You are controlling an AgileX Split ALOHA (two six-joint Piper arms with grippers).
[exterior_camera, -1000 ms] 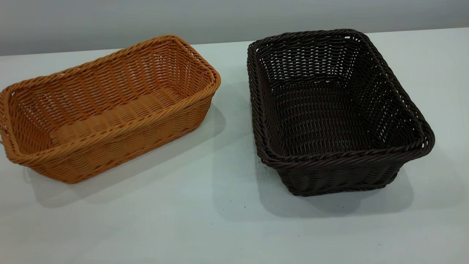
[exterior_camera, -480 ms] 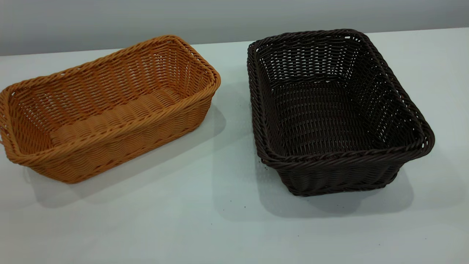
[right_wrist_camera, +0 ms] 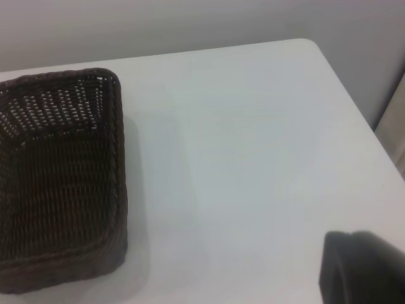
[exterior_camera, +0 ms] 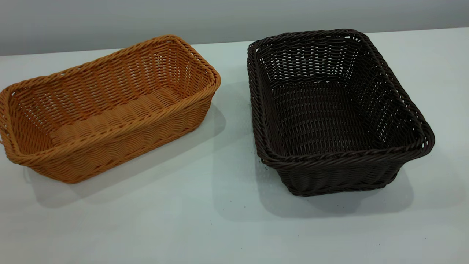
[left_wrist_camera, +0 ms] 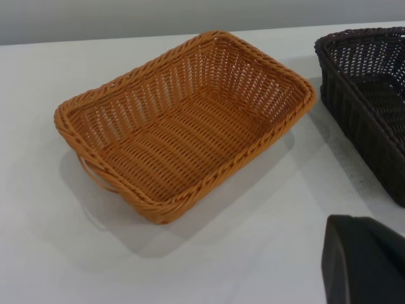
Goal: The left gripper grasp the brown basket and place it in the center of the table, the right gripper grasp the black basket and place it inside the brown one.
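The brown basket (exterior_camera: 110,106) stands empty on the left of the white table (exterior_camera: 220,227), set at an angle. The black basket (exterior_camera: 337,110) stands empty on the right, a small gap apart from it. Neither gripper shows in the exterior view. In the left wrist view the brown basket (left_wrist_camera: 183,126) lies ahead, the black basket (left_wrist_camera: 370,95) is at the picture's edge, and only a black part of the left gripper (left_wrist_camera: 364,259) shows, well clear of both. In the right wrist view the black basket (right_wrist_camera: 60,177) lies off to one side, and a black part of the right gripper (right_wrist_camera: 364,266) shows above bare table.
A grey wall (exterior_camera: 220,18) runs behind the table's far edge. The table's rounded corner (right_wrist_camera: 310,44) and side edge show in the right wrist view. A few dark specks (exterior_camera: 234,205) lie in front of the black basket.
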